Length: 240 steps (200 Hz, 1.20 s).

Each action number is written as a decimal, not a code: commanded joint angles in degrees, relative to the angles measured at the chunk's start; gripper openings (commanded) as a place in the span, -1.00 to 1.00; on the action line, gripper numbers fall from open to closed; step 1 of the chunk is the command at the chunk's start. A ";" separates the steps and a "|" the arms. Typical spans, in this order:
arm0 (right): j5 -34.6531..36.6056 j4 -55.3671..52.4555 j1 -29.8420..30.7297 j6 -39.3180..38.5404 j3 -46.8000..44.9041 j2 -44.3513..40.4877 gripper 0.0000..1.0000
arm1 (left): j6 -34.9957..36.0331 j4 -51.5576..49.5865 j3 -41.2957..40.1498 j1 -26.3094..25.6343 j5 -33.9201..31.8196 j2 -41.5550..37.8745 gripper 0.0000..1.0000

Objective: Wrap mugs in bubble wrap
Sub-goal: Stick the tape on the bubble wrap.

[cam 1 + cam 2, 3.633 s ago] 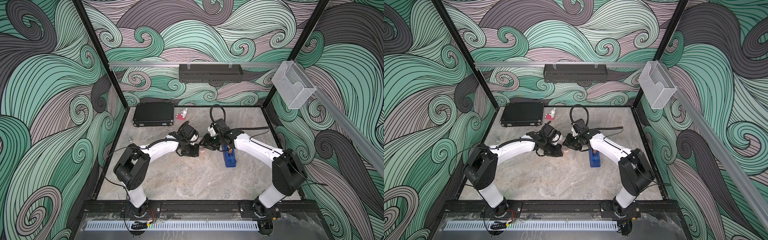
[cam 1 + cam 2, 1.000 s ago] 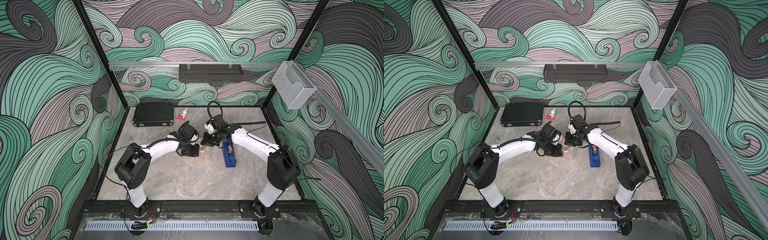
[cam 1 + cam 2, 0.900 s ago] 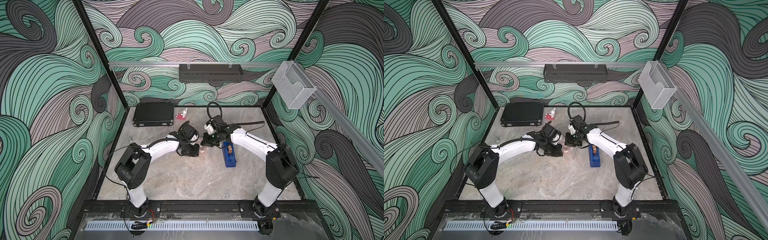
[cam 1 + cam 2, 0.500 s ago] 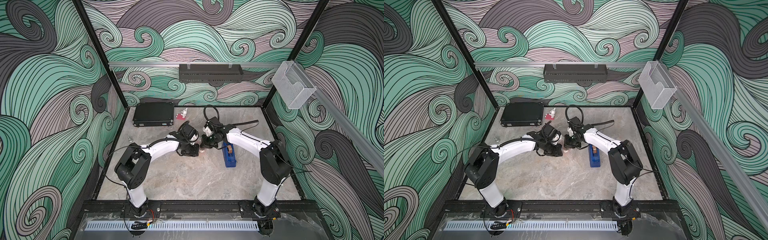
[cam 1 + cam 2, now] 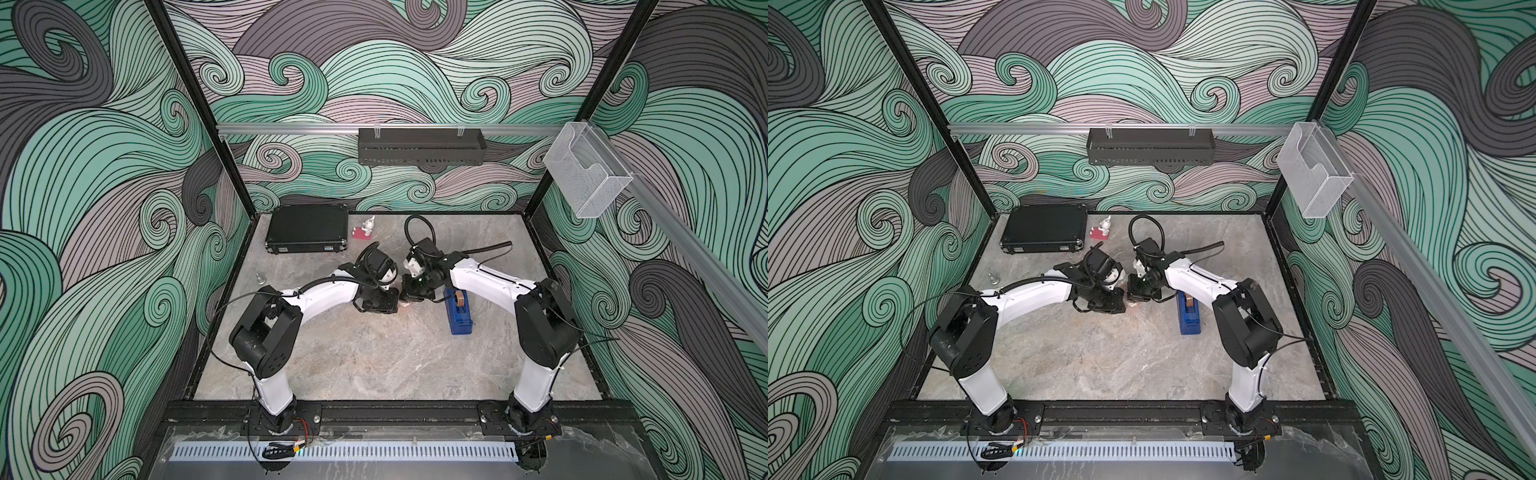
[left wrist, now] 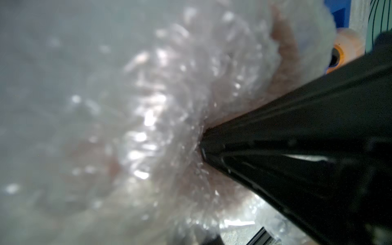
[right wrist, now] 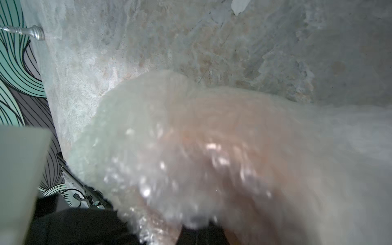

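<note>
The mug (image 7: 212,135) shows only as an orange-pink tint through the bubble wrap (image 7: 169,169) bunched around it. In both top views it is hidden under the two grippers, which meet tip to tip at mid-table. My left gripper (image 5: 392,301) is shut, with wrap (image 6: 159,116) pressed over its jaws. My right gripper (image 5: 409,296) is shut on a gathered fold of wrap. In the left wrist view it appears as a black wedge (image 6: 275,152) whose tip pinches the wrap.
A blue tape dispenser (image 5: 459,309) lies just right of the grippers. A black case (image 5: 307,228) and a small red-and-white figurine (image 5: 365,228) sit at the back. A small metal piece (image 5: 261,278) stands near the left wall.
The right arm's elbow has swung in and its gripper has come down a little and turned. The left arm has stayed put. The left gripper remains shut, and the right one has closed.
</note>
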 commanded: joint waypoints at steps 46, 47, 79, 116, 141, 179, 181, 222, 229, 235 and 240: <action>5.58 -4.93 0.59 -1.42 2.85 -7.70 -1.00 | 0.38 0.18 1.65 0.01 -0.94 0.63 -0.79; 5.58 -4.92 0.65 -1.43 2.80 -7.69 -1.00 | 0.38 0.18 1.65 0.01 -0.94 0.63 -0.79; 4.62 -4.52 0.46 -2.23 2.48 -4.20 -1.00 | 0.35 0.40 1.64 0.01 -0.78 0.75 -0.78; 4.91 -4.03 -0.29 -3.11 3.82 1.96 -1.00 | 0.42 0.37 1.56 0.01 -0.95 0.89 -0.78; 4.62 -4.11 -0.18 -2.84 3.96 1.58 -1.00 | 0.48 0.24 1.48 0.01 -1.20 0.89 -0.79; 5.93 -4.87 0.40 -2.46 4.16 -4.32 -1.00 | 0.38 0.40 1.56 0.01 -0.96 0.90 -0.78; 6.00 -4.85 0.36 -2.46 4.28 -4.46 -1.00 | 0.45 0.43 1.56 0.01 -0.95 0.90 -0.79; 6.74 -4.54 0.13 -3.06 5.49 -1.72 -1.00 | 0.31 0.53 1.57 0.00 -0.94 1.17 -0.78; 6.64 -4.54 0.02 -3.13 5.93 -0.67 -1.00 | 0.29 0.59 1.56 0.01 -0.94 1.23 -0.78; 6.71 -4.25 0.02 -3.18 6.23 0.22 -1.00 | 0.29 0.55 1.56 0.01 -0.94 1.17 -0.78; 6.65 -4.11 -0.06 -3.18 6.39 0.80 -1.00 | 0.30 0.53 1.56 0.01 -0.94 1.20 -0.79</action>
